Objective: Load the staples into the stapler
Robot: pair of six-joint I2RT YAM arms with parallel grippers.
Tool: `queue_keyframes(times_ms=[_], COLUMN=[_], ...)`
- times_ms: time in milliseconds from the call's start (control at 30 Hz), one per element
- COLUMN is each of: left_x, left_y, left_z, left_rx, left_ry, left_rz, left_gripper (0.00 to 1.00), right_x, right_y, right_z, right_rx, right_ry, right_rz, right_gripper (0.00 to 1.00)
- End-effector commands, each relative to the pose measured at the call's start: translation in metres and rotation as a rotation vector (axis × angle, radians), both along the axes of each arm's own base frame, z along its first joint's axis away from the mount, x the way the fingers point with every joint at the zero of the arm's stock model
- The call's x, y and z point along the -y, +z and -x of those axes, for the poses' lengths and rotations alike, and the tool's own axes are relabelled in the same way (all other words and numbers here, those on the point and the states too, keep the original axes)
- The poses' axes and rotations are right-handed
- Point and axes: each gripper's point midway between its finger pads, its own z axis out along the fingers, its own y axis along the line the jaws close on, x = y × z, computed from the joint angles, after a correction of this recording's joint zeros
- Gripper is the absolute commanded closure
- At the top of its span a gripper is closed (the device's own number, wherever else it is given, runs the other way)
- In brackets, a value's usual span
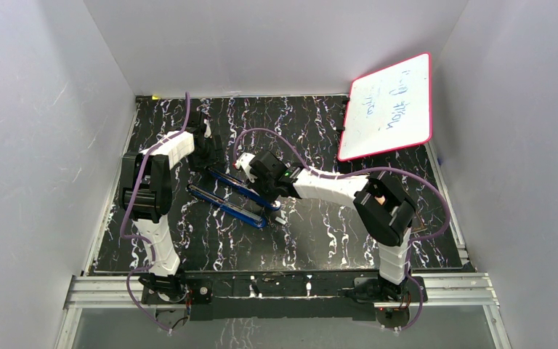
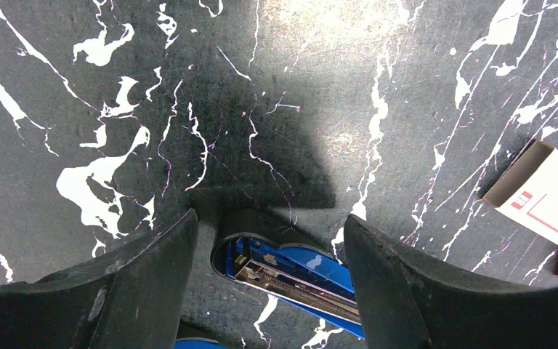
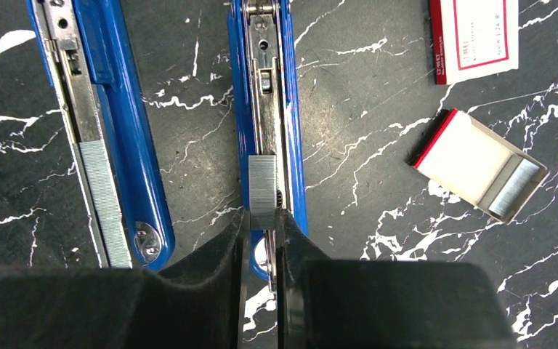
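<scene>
Staples (image 3: 263, 185), a short silvery block, are pinched at their near end by the right claw (image 3: 263, 218), whose fingers are nearly closed on them. The block lies lengthwise over the open metal channel of the stapler (image 3: 294, 145) and in line with it, presumably so it can settle straight in. The stapler lies nearer the left edge of the table (image 1: 334, 240) than the right.

The left claw (image 2: 270, 222) stands wide open astride what looks like the stapler's opposite end, holding nothing. I cannot tell whether its fingers touch the blue sides, but the straddle looks meant to stop the body skidding.

A second blue stapler body (image 3: 127, 145) lies parallel, just beside the first, with a long strip (image 3: 102, 196) in its channel. The box tray (image 3: 472, 163) lies apart on the stapler's other side.
</scene>
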Motion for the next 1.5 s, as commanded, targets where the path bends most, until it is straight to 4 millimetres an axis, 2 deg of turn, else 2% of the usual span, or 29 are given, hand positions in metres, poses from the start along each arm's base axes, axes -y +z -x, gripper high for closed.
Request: queue_keyframes(times_ms=[0, 500, 800, 1033, 1467], left_x=[0.006, 0.007, 0.007, 0.006, 0.006], left_y=[0.002, 0.003, 0.003, 0.003, 0.003], left_z=[0.001, 0.001, 0.001, 0.001, 0.001], left_rx=[-0.018, -0.017, -0.016, -0.015, -0.016], left_ry=[-0.015, -0.015, -0.018, -0.017, -0.017], left_rz=[0.024, 0.027, 0.025, 0.024, 0.024], left_gripper=[0.29, 0.29, 0.29, 0.29, 0.29], right_x=[-0.017, -0.014, -0.012, -0.012, -0.011], right_y=[0.042, 0.049, 0.050, 0.038, 0.027], right_z=[-0.006, -0.014, -0.009, -0.008, -0.009], right_rx=[0.065, 0.059, 0.004, -0.042, -0.067], right_ry=[0.021, 0.020, 0.030, 0.026, 0.011], right_rz=[-0.116, -0.115, -0.091, -0.040, -0.004], right_gripper=[1.00, 1.00, 1.00, 1.00, 1.00])
